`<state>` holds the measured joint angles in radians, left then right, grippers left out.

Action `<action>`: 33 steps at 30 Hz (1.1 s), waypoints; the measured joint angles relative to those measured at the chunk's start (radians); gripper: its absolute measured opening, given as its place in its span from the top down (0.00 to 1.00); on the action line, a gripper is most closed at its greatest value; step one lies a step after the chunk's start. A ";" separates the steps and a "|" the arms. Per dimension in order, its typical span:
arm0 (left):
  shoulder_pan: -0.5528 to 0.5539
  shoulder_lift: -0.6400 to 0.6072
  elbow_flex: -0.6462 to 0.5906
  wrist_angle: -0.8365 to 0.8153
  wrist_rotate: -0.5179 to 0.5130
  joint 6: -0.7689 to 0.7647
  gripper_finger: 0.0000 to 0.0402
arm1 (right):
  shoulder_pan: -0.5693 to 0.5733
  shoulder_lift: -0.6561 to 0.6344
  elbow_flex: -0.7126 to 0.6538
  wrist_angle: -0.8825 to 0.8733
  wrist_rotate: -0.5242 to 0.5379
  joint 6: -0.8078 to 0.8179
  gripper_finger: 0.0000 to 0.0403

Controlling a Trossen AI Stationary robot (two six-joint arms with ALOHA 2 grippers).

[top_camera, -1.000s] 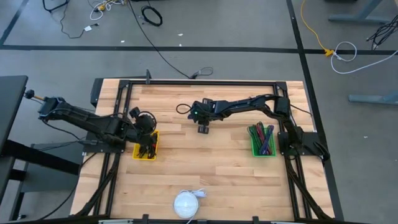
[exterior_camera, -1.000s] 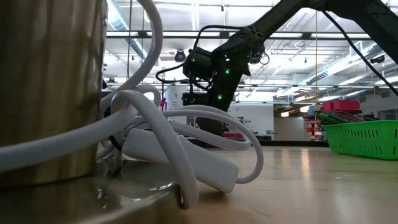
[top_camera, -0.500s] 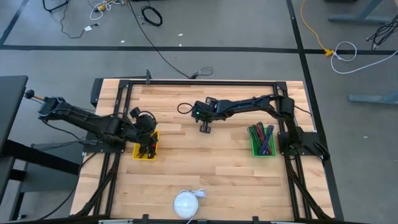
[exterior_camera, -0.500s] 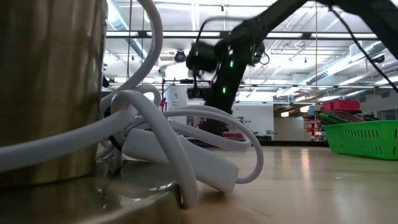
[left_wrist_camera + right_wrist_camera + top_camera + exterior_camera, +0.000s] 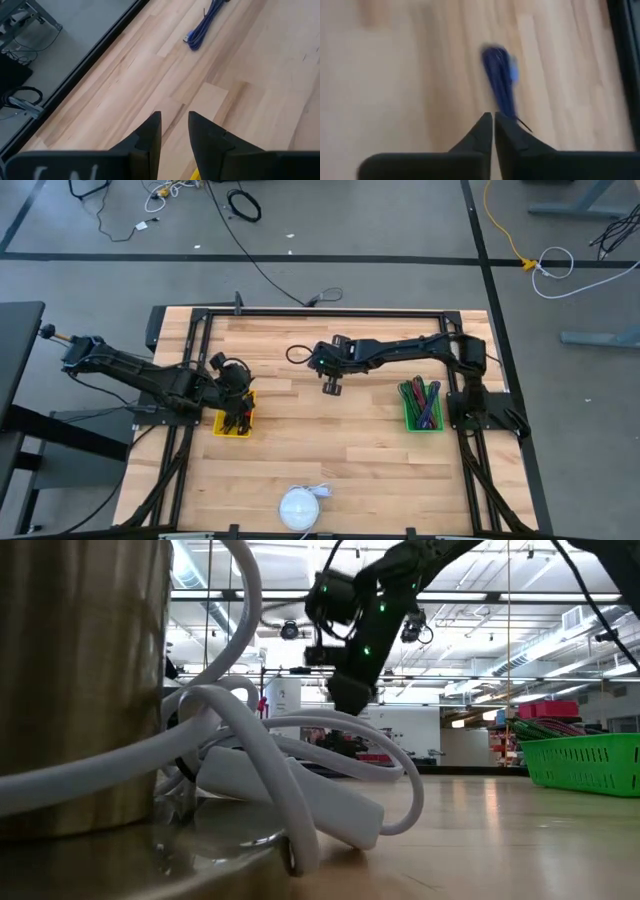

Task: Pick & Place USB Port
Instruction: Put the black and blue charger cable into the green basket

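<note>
The blue USB cable (image 5: 199, 29), a tied bundle, lies flat on the wooden table; in the right wrist view the USB cable (image 5: 499, 82) shows blurred just past the fingertips. My right gripper (image 5: 493, 117) hangs well above the table's middle (image 5: 329, 385), fingers shut with nothing visible between them; the low view shows this gripper (image 5: 350, 695) clear of the tabletop. My left gripper (image 5: 174, 117) is open and waits over the yellow bin (image 5: 236, 423) at the table's left.
A green bin (image 5: 421, 406) holding several cables stands at the right, also visible as the green bin (image 5: 590, 760) in the low view. A white coiled cord and adapter (image 5: 300, 795) sit at the near edge beside a round white object (image 5: 299, 508). Black frame rails (image 5: 320, 313) border the table.
My right gripper has risen above the middle of the table and drifted slightly toward the right edge, its forearm straightening out. The left arm has kept still.
</note>
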<state>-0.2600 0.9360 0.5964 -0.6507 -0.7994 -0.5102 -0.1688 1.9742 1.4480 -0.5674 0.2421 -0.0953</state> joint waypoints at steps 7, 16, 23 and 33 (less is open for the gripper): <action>-0.001 0.000 0.000 0.005 0.000 0.001 0.74 | -0.060 0.055 0.000 -0.003 0.025 -0.040 0.75; -0.002 0.000 0.000 0.005 0.000 0.001 0.74 | -0.100 0.087 0.000 0.005 -0.014 -0.032 0.40; -0.002 0.000 0.000 0.004 0.000 0.001 0.74 | -0.100 0.117 0.000 0.033 0.023 -0.052 0.30; -0.002 0.000 0.000 0.004 0.000 0.000 0.74 | -0.106 0.115 -0.020 0.064 -0.032 -0.047 0.37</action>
<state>-0.2615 0.9360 0.5964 -0.6464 -0.7994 -0.5098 -0.2745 2.0895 1.4282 -0.5030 0.2099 -0.1423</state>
